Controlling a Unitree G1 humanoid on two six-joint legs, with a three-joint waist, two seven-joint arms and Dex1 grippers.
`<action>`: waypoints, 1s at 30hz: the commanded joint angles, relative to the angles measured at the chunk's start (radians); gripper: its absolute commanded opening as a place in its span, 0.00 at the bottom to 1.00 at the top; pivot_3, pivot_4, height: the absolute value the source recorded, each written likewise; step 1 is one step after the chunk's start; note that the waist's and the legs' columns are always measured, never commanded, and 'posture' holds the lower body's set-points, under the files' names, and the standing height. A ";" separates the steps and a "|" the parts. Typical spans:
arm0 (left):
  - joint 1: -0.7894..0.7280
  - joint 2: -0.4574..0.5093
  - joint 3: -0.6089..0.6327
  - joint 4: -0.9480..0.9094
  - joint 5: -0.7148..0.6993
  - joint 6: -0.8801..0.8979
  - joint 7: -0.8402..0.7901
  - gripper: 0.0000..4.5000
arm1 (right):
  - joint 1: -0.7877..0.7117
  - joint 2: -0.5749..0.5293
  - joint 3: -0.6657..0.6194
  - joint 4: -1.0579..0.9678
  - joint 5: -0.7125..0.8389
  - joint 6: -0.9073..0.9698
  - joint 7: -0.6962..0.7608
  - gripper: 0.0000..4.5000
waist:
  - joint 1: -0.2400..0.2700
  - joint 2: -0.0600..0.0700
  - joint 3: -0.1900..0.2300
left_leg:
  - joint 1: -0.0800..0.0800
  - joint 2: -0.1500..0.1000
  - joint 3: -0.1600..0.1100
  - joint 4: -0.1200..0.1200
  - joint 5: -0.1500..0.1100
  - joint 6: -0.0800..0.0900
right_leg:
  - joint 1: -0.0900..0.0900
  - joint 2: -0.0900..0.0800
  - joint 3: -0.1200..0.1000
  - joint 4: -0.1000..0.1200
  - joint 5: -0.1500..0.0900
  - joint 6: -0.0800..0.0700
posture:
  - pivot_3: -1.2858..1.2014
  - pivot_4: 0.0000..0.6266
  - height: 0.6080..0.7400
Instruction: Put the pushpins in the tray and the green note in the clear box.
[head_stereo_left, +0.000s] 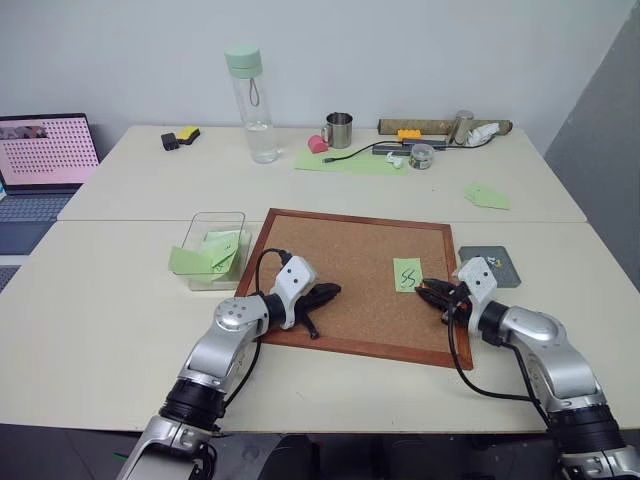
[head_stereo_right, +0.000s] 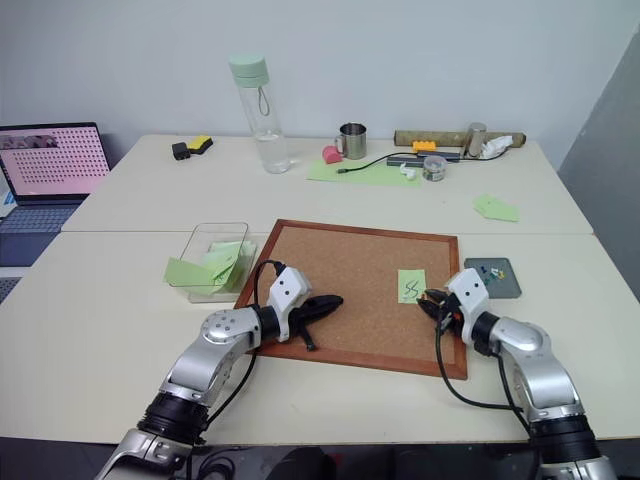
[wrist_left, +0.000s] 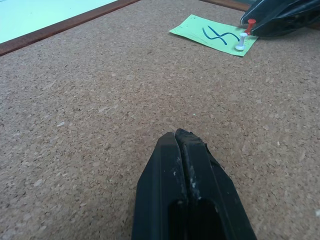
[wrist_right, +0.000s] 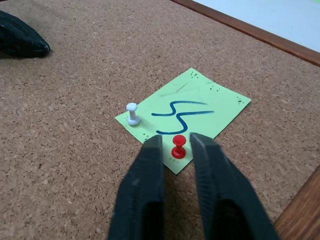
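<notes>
The small light green square paper note with a blue-black squiggle (wrist_right: 186, 116) is not yet freed: it lies pinned on the large wood-framed cork board (head_stereo_left: 340, 270), right of centre in the head views. Two pins hold it, a red plastic-headed pushpin (wrist_right: 178, 145) at one lower corner and a white plastic-headed pushpin (wrist_right: 132, 113) at the other.

The right end effector (wrist_right: 176, 146) is at the red pushpin. Its two black fingers stand narrow, one on each side of the red head, and it is hard to tell if they already squeeze it, because a thin gap seems to remain on both sides. The left end effector (wrist_left: 180, 137) rests low over the bare cork in the middle-left of the board, with its fingers pressed fully together and nothing between them.

The small flat dark grey rectangular tray (head_stereo_right: 507, 283) lies on the pale tabletop (head_stereo_left: 120, 300) just beside the right edge of the board. In the right eye view some tiny coloured things lie in it, so I judge that some pins are already put there. The small transparent plastic box (head_stereo_left: 198, 235) stands just beside the left edge of the board, with unmarked green notes (head_stereo_left: 215, 252) in and over it.

So the task is somewhere in the middle, in my judgement. What is left: pull out the red pin and the white one, carry them to the tray, then move the marked note across the board to the clear box.
</notes>
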 joint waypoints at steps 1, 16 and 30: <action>0.031 0.020 -0.017 0.018 0.025 0.035 -0.004 0.00 | -0.009 0.001 -0.017 -0.015 0.006 -0.022 -0.002 0.00 | 0.000 0.000 0.000 | 0.000 0.000 0.000 0.000 0.000 0.000 | 0.000 0.000 0.000 0.000 0.000 0.000 | 0.52 0.24 1.00; 0.047 0.022 -0.016 0.016 0.030 0.042 0.002 0.00 | 0.001 0.012 -0.113 -0.158 0.186 0.106 0.012 0.00 | 0.000 0.000 0.001 | 0.000 0.000 -0.001 -0.001 0.000 0.000 | 0.000 0.000 0.000 -0.001 0.000 0.000 | 0.52 0.24 1.00; 0.042 0.016 -0.018 0.024 0.030 0.041 0.006 0.00 | -0.023 -0.069 -0.273 -0.126 0.178 0.202 -0.150 0.00 | 0.001 0.000 0.001 | 0.000 0.000 -0.001 -0.001 0.000 0.000 | 0.000 0.000 0.000 -0.002 0.000 0.000 | 0.52 0.24 1.00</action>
